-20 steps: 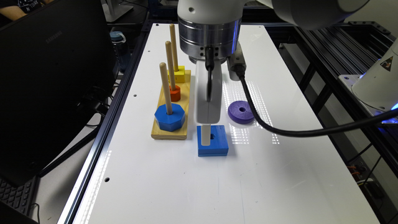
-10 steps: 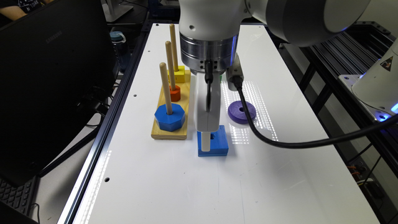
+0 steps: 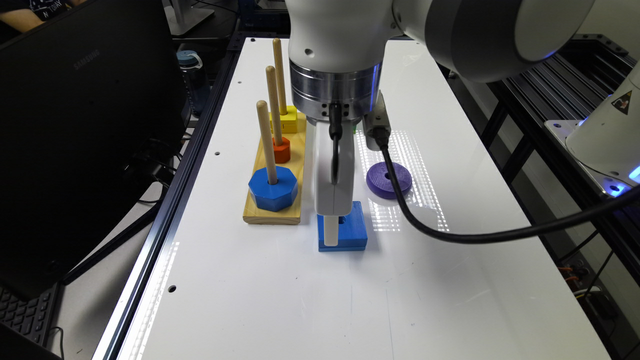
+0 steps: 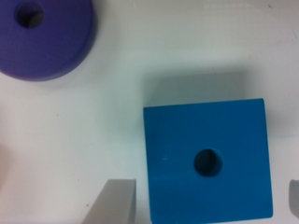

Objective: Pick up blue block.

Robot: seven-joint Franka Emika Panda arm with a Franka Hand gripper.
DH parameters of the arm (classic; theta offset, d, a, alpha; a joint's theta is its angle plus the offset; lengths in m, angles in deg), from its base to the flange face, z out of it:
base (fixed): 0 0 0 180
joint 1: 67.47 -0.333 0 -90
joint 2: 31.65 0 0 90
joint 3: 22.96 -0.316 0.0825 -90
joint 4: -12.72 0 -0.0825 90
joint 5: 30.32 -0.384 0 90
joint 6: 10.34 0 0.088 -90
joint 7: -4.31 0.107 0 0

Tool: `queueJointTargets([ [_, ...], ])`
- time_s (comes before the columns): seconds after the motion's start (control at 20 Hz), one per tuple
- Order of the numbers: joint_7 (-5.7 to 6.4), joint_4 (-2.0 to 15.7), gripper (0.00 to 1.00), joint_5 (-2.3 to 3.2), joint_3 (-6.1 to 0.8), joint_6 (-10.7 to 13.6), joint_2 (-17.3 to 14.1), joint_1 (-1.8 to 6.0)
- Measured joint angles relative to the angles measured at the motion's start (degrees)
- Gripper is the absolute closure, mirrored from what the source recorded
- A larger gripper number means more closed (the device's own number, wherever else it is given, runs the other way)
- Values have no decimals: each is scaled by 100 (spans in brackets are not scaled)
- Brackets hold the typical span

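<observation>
White glossy table [image 3: 450,280] runs away from my exterior camera, black rails along both long edges; a dark laptop screen [image 3: 85,140] stands off the exterior view's left.

Flat square bright-blue block with a small round centre hole [image 3: 350,231] lies flat on the table, near the middle. I see it from the wrist too [image 4: 208,161], top face square to the lens, hole dark.

White gripper [image 4: 205,205] of the Franka arm hangs straight down over that block. Fingers [image 4: 114,203] are apart: one grey tip stands just beside one side face of the block, the other tip barely shows at the far side, with the block between them. I cannot tell whether either tip touches the plastic; a thin gap seems to show at the nearer one. In the exterior view the white part [image 3: 332,235] reaches down in front of the block.

Purple round disc with a centre hole [image 3: 389,180] lies flat near the block, toward the exterior view's right and farther back, apart from it.

Pale wooden base board with three upright dowels [image 3: 272,212] sits on the exterior view's left of the block. Blue octagonal piece [image 3: 273,188] is threaded on the nearest dowel, a small orange piece [image 3: 281,149] on the middle one, a yellow square piece [image 3: 286,120] on the farthest.

Thick black cable [image 3: 500,234] loops from the wrist off to the exterior view's right.
</observation>
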Motion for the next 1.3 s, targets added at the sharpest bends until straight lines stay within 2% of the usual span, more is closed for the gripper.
queueJointTargets([
  [0.8, 0, -2, 0, 0, -4, -2, -8, -3],
  [1.05, 0, -3, 0, 39, 21, -278, -274, -3],
  [1.3, 0, 3, 0, 39, 24, -305, -287, -5],
])
